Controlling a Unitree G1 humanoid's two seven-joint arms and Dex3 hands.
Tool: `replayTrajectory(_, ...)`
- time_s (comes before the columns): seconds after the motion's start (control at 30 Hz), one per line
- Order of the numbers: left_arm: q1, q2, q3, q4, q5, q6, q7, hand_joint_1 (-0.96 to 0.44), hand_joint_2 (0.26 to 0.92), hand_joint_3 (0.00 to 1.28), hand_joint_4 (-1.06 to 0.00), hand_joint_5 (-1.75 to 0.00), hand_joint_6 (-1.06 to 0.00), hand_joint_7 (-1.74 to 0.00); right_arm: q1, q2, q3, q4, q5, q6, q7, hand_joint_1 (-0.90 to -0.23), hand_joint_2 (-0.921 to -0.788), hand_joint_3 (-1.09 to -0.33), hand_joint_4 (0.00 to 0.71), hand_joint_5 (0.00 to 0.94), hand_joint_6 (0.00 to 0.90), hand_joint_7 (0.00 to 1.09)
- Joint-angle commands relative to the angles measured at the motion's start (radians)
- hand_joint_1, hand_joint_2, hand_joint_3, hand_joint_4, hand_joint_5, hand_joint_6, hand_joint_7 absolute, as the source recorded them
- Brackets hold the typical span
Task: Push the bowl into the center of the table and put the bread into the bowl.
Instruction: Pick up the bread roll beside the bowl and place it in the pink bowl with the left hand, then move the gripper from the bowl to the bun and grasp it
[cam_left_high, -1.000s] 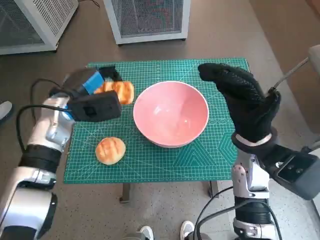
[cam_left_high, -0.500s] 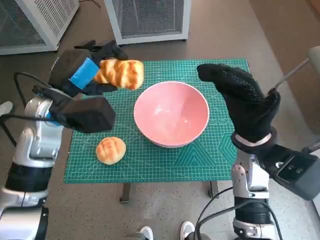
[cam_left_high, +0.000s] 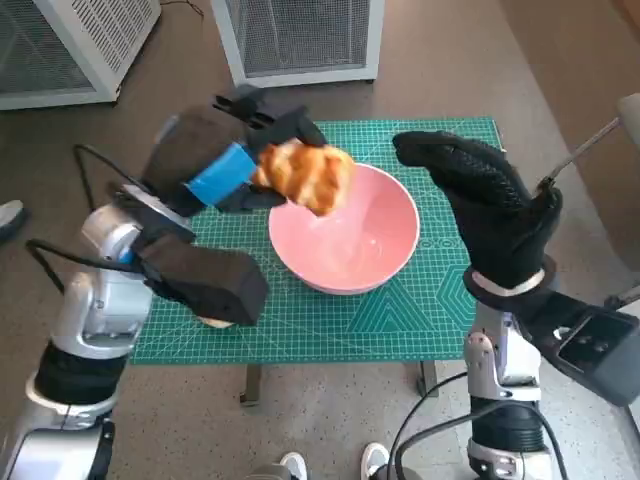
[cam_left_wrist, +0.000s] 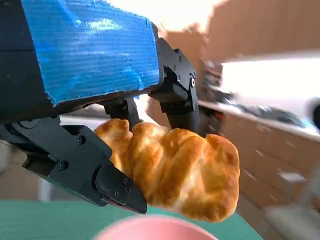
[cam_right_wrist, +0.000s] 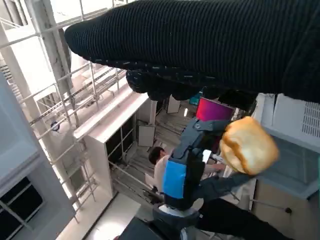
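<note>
One bowl (cam_left_high: 343, 230); left hand (cam_left_high: 215, 160) grasps one bread (cam_left_high: 305, 175) above it; right hand (cam_left_high: 490, 205) spread beside, released.

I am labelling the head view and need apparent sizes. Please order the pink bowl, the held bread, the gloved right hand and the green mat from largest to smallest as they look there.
1. green mat
2. pink bowl
3. right hand, raised nearer the camera, so enlarged
4. bread, also lifted, held by the left hand
</note>
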Motion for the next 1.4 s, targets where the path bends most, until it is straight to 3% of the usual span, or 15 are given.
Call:
replayTrajectory(0.03,-0.023,-0.033,-0.03,0.069,-0.008,-0.053,-0.009,0.0,0.92,0.17,-0.58,-1.34,-0.52,-1.21,0.026,-0.005,-0.003,-0.001,0.001,0.014,-0.006,-0.372,-0.921,-0.531,0.516,0.028,0.045,0.85)
replayTrajectory(0.17,-0.035,-0.052,-0.053,0.125,0.0,-0.088,-0.018,0.0,0.921,0.27,-0.45,-1.4,-0.4,-1.4,0.029,-0.005,-0.004,-0.004,0.001,0.018,-0.008,-0.37,-0.921,-0.531,0.516,0.028,0.047,0.85)
replayTrajectory(0.2,-0.036,-0.055,-0.057,0.135,0.002,-0.095,-0.02,0.0,0.888,0.26,-0.41,-1.12,-0.37,-1.15,0.029,-0.005,-0.005,-0.004,0.002,0.02,-0.009,-0.37,-0.921,-0.53,0.516,0.029,0.05,0.85)
replayTrajectory(0.27,-0.037,-0.058,-0.067,0.15,0.011,-0.105,-0.026,-0.03,0.888,0.17,-0.44,-0.59,-0.4,-0.72,0.032,-0.005,-0.005,-0.008,0.003,0.023,-0.011,-0.37,-0.921,-0.529,0.517,0.029,0.055,0.84)
replayTrajectory(0.37,-0.036,-0.057,-0.081,0.159,0.035,-0.109,-0.032,-0.1,0.896,0.08,-0.43,-0.22,-0.4,-0.45,0.037,-0.005,-0.006,-0.014,0.002,0.023,-0.013,-0.369,-0.921,-0.528,0.518,0.029,0.062,0.84)
replayTrajectory(0.47,-0.035,-0.052,-0.091,0.166,0.054,-0.113,-0.036,-0.16,0.89,0.04,-0.36,-0.07,-0.36,-0.32,0.041,-0.004,-0.007,-0.016,0.0,0.021,-0.014,-0.369,-0.921,-0.527,0.518,0.03,0.068,0.84)
replayTrajectory(0.73,-0.032,-0.043,-0.086,0.17,0.063,-0.121,-0.056,-0.25,0.871,0.01,-0.25,0.0,-0.28,-0.21,0.049,-0.005,-0.01,-0.019,0.0,0.017,-0.017,-0.368,-0.921,-0.521,0.52,0.031,0.08,0.82)
replayTrajectory(1.07,0.007,-0.012,-0.047,0.078,0.053,-0.07,-0.094,-0.28,0.862,0.0,-0.22,0.0,-0.26,-0.17,0.054,0.005,-0.004,-0.018,-0.002,0.013,-0.019,-0.369,-0.921,-0.518,0.521,0.03,0.088,0.81)
replayTrajectory(1.4,0.11,0.062,0.083,-0.107,-0.077,0.026,-0.221,-0.28,0.854,0.0,-0.21,0.0,-0.3,-0.14,0.055,0.014,0.005,-0.019,0.0,0.013,-0.016,-0.367,-0.921,-0.522,0.52,0.03,0.086,0.81)
